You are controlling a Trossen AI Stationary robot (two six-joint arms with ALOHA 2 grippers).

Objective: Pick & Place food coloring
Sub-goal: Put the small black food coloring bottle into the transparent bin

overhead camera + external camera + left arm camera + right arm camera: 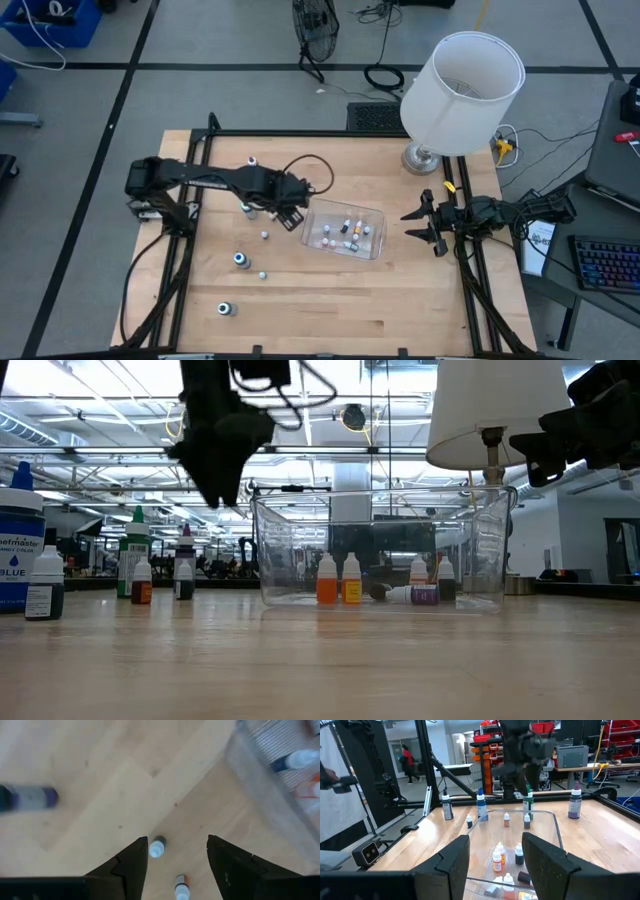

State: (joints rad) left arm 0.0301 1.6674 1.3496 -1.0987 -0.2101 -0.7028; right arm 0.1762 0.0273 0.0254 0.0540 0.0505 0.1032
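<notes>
The food coloring is a set of tiny bottles. Several lie or stand in the clear tub [345,232], such as an orange one [327,580] and a yellow one [351,580]. Others stand loose on the wooden table to the tub's left [247,207] [241,260] [226,309]. My left gripper [292,215] hangs open above the table just left of the tub, pointing steeply down. Nothing is between its fingers [177,840]; two small bottles [157,847] [181,887] stand on the table far below. My right gripper [412,225] waits open at the table's right edge, level, facing the tub [495,837].
A white-shaded lamp [462,90] stands at the table's far right. Larger bottles stand along the left side, among them a big blue one [20,550]. No bottle lies on its side on the table [30,798]. Bare wood [350,310] stretches along the near edge.
</notes>
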